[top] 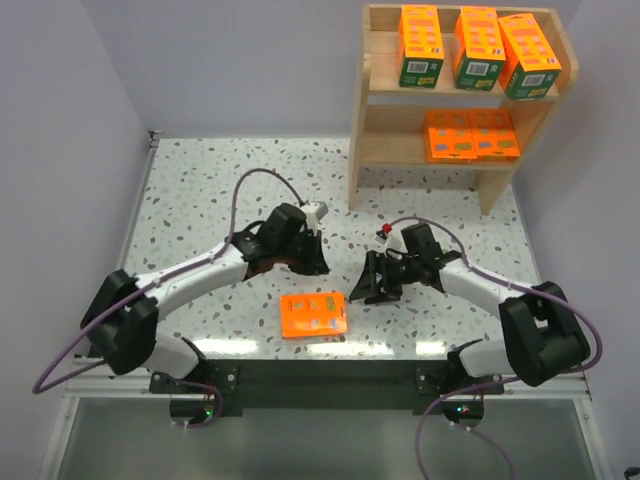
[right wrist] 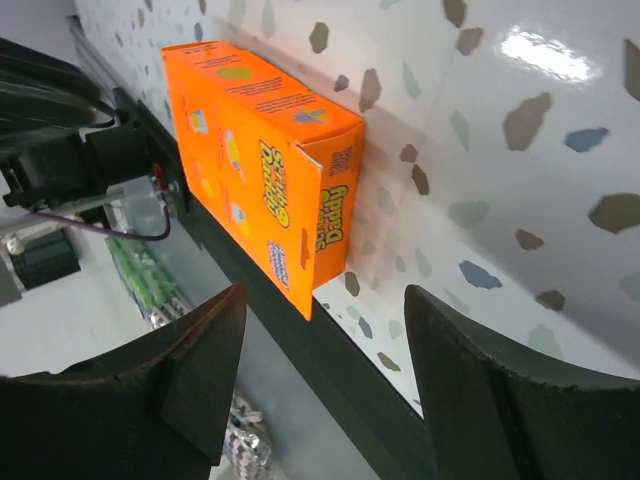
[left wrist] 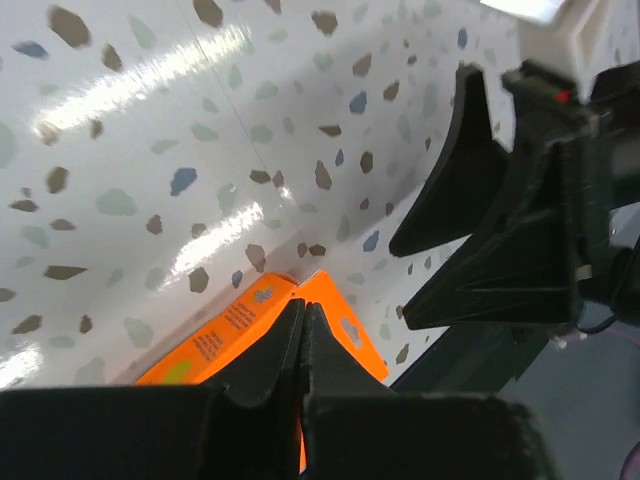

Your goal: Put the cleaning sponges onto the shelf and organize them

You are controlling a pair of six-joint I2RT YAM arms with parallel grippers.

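Observation:
One orange sponge pack (top: 314, 315) lies flat on the table near the front edge, between the arms. It shows in the right wrist view (right wrist: 265, 160) and the left wrist view (left wrist: 230, 325). My left gripper (top: 308, 262) is shut and empty, just up-left of the pack. My right gripper (top: 368, 290) is open and empty, just right of it. The wooden shelf (top: 366, 110) stands at the back right. Three packs with green bands (top: 478, 48) stand on its top tier. Two packs (top: 471, 135) lie on the lower tier.
The black front edge of the table (right wrist: 290, 340) runs right beside the loose pack. The right gripper's fingers (left wrist: 480, 230) show in the left wrist view, close to my left gripper. A grey wall rises behind the shelf.

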